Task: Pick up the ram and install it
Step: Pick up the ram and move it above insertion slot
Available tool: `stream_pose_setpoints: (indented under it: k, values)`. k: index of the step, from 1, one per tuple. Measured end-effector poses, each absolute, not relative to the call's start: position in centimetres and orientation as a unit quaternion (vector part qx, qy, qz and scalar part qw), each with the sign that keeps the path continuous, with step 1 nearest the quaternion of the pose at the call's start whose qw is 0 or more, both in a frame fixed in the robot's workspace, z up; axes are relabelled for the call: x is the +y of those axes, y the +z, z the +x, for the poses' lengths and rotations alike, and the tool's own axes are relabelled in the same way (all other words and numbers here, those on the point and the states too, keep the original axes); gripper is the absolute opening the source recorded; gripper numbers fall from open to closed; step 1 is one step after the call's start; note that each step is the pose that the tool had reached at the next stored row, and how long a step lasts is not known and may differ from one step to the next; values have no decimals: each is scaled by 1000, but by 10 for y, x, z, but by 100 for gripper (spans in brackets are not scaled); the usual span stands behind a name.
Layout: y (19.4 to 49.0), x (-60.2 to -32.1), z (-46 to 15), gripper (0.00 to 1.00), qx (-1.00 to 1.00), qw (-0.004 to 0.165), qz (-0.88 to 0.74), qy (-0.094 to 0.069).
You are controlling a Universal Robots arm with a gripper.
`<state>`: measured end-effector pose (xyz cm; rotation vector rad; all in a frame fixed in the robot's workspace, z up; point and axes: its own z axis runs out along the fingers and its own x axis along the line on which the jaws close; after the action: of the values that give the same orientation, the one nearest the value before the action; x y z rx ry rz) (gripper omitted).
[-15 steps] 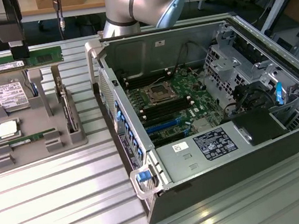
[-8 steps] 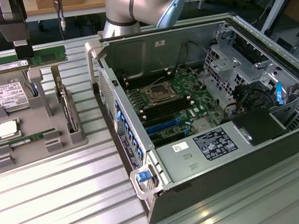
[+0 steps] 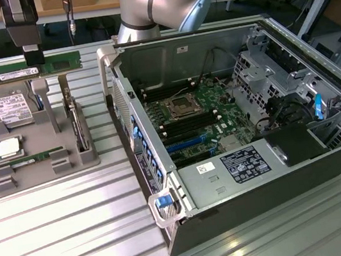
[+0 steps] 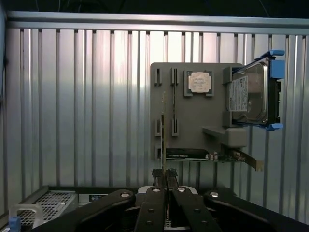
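The ram (image 3: pixel 19 73) is a long green stick with black chips. It hangs level above the grey holder tray (image 3: pixel 36 143) at the exterior view's left. My gripper (image 3: pixel 34 58) comes down from above and is shut on the stick's top edge near its middle. In the wrist view the ram (image 4: pixel 163 130) shows edge-on as a thin line running out from between the gripper's (image 4: pixel 164 173) closed fingertips. The tray (image 4: pixel 193 125) lies well below it.
The tray holds a silver hard drive (image 3: pixel 12 109), a square processor chip (image 3: pixel 7 148), a small green board (image 3: pixel 28 160) and an upright card (image 3: pixel 77 126). The open computer case (image 3: pixel 328 142) lies at the exterior view's right, its motherboard (image 3: pixel 189 122) exposed with dark memory slots.
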<state>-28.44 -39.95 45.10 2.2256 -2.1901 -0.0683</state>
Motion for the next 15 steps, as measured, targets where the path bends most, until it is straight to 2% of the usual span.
stream_pose_setpoints:
  k: [15]
  values:
    - [451, -399, -267, 12, -701, 9, 713, -22]
